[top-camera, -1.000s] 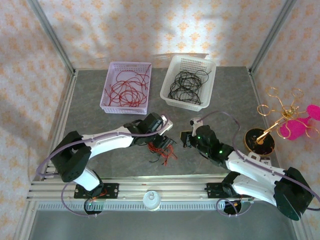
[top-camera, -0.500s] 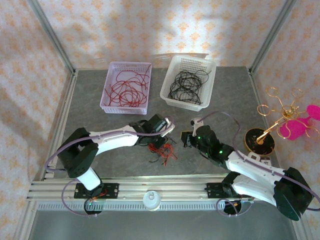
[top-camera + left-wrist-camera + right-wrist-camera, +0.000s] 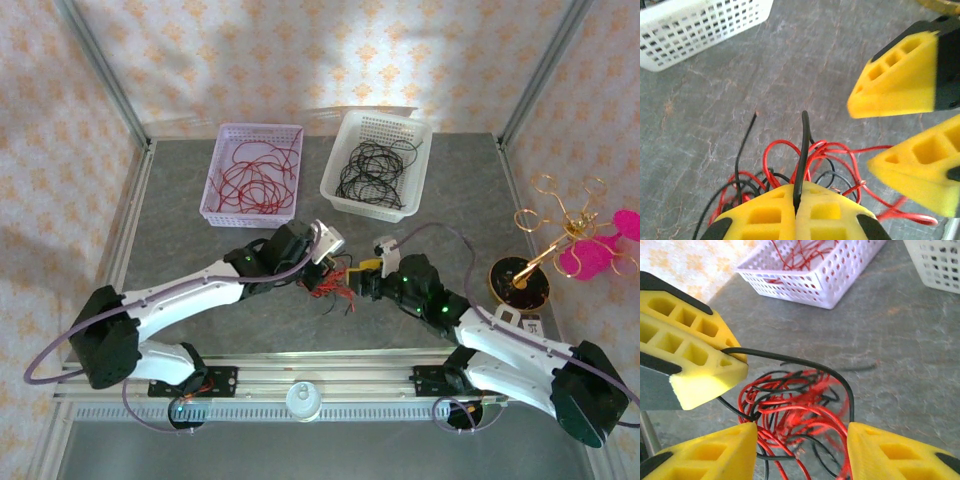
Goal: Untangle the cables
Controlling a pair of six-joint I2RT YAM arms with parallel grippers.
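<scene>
Top cam: left gripper (image 3: 325, 279) & right gripper (image 3: 363, 281) meet mid-table over the cables (image 3: 338, 293), a small red/black bunch lying on the table (image 3: 180, 230). Behind: lilac basket (image 3: 250, 216) w/ red wires (image 3: 252, 180), white basket (image 3: 374, 208) w/ black wires (image 3: 372, 176)

Left wrist cam: left gripper (image 3: 796, 194) clenched on one black wire (image 3: 802, 145), which sticks up from between its pads; rest of the bunch on the table just beyond. Right gripper (image 3: 860, 135) at right, fingers apart

Right wrist cam: right gripper (image 3: 801, 430) released, a finger on either side of the cables (image 3: 790, 407). Left gripper (image 3: 736, 362) pinches the black wire (image 3: 805, 362), which arches over the red loops
</scene>
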